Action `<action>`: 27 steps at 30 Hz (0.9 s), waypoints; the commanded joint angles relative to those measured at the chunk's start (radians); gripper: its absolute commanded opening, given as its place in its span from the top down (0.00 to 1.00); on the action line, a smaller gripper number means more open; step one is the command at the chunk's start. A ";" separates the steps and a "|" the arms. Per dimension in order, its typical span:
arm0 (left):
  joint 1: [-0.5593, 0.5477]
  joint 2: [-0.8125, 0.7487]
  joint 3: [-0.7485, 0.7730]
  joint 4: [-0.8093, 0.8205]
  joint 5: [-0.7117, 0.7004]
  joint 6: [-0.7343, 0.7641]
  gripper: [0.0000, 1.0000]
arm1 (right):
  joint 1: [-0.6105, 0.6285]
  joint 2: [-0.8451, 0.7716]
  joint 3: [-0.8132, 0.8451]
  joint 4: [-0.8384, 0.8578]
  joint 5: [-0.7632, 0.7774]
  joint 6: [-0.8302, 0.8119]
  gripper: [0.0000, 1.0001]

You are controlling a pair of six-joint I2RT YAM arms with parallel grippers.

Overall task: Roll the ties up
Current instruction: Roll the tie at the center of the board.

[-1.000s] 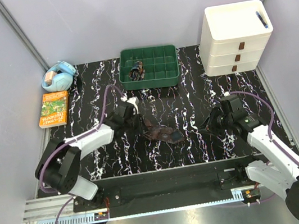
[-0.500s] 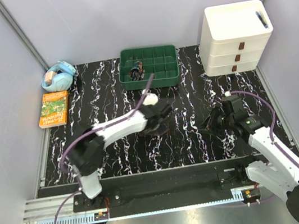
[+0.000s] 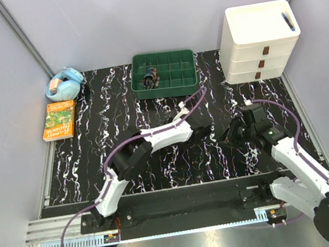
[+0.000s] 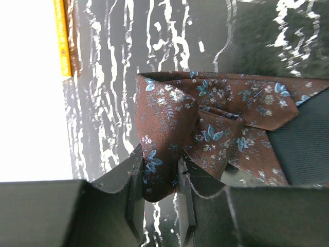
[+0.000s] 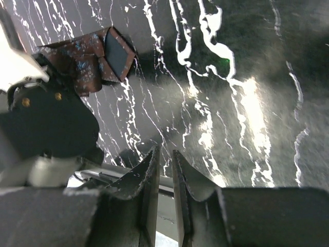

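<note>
A dark brown tie (image 4: 205,110) with small blue and reddish flowers hangs crumpled in the left wrist view. My left gripper (image 4: 160,157) is shut on a fold of it. From above, the left arm reaches right across the black marbled table, its gripper (image 3: 206,131) close to my right gripper (image 3: 221,136). In the right wrist view the tie (image 5: 85,59) shows at upper left, above the left gripper's dark body. My right gripper (image 5: 164,153) stands just over the table with a narrow gap between its fingers and nothing in it.
A green compartment tray (image 3: 177,82) at the back middle holds a small dark bundle (image 3: 151,77). A white drawer unit (image 3: 261,39) stands at the back right. An orange book (image 3: 59,120) and a light blue object (image 3: 64,84) lie at the far left.
The tie lay on the table's middle a second ago. My left arm kept hold of it, turned its wrist and rose a little. The right arm barely moved.
</note>
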 commanded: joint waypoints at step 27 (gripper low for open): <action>0.045 -0.231 -0.229 0.251 0.139 0.149 0.77 | 0.174 1.105 0.126 1.309 -0.391 0.429 0.73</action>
